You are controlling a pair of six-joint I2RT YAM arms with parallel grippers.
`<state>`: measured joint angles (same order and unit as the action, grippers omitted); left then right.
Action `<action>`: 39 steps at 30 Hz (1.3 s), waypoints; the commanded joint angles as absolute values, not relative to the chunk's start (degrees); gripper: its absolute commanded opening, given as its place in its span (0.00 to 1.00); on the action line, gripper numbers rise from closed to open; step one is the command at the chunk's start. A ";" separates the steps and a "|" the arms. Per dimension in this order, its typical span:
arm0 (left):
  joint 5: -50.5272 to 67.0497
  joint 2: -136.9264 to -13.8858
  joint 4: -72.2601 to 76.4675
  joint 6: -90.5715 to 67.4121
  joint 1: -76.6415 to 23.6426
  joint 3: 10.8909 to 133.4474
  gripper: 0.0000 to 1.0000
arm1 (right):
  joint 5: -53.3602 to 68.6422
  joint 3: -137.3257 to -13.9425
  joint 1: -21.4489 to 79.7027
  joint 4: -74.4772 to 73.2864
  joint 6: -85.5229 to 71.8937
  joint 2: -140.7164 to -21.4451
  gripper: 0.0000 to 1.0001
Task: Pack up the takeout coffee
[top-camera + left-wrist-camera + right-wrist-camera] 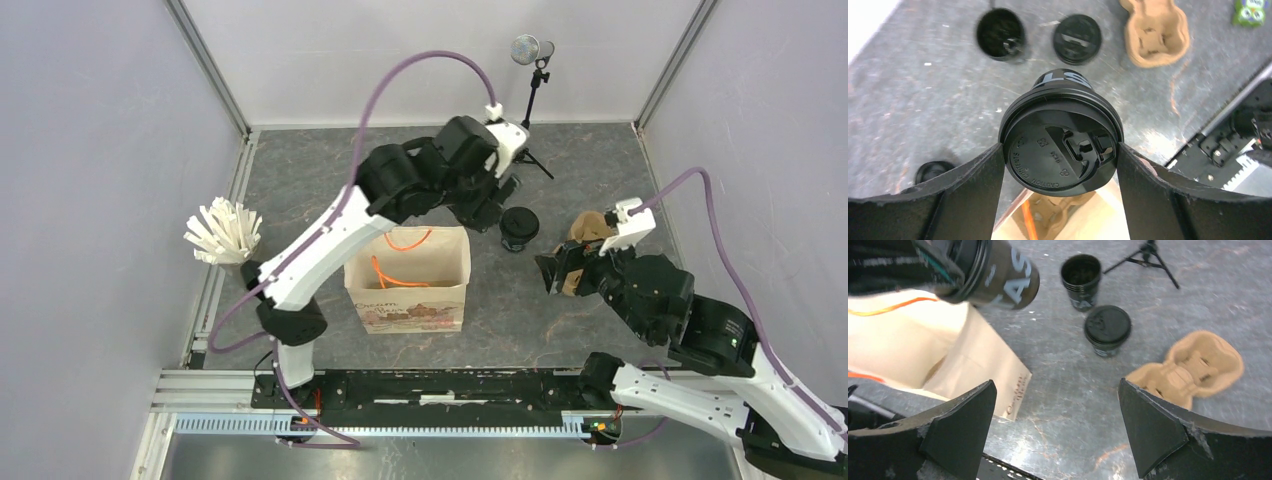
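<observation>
My left gripper point(1060, 149) is shut on a lidded black takeout coffee cup point(1062, 150), one finger against each side just under the lid. It hangs tilted over the back of the open beige paper bag point(408, 280), where a brown pulp carrier point(1053, 206) lies inside. In the right wrist view the held cup point(998, 277) is above the bag's rim. On the table stand a second lidded cup point(1107, 327) and a lidless black cup point(1081, 272). My right gripper point(1055, 425) is open and empty, over bare table between the bag and another pulp carrier point(1188, 367).
A loose black lid point(933, 170) lies on the table left of the held cup. A small tripod with a microphone point(535, 90) stands at the back. A white bundle of sticks point(222, 232) sits at the left wall. Enclosure walls ring the table.
</observation>
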<state>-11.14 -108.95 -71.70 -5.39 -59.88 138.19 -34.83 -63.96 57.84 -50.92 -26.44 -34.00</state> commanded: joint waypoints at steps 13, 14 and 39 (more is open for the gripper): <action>-35.91 -81.51 -83.86 -16.58 -59.67 133.59 0.68 | -12.70 -70.82 57.72 -23.88 -0.58 -55.46 0.94; -36.03 -79.47 -84.91 -17.62 -59.67 132.55 0.68 | -12.86 -73.01 57.74 -25.07 -0.99 -57.53 0.95; -20.32 -66.90 -91.94 -11.38 -59.67 119.27 0.67 | -1.99 -76.66 58.65 -16.59 26.16 -73.29 0.92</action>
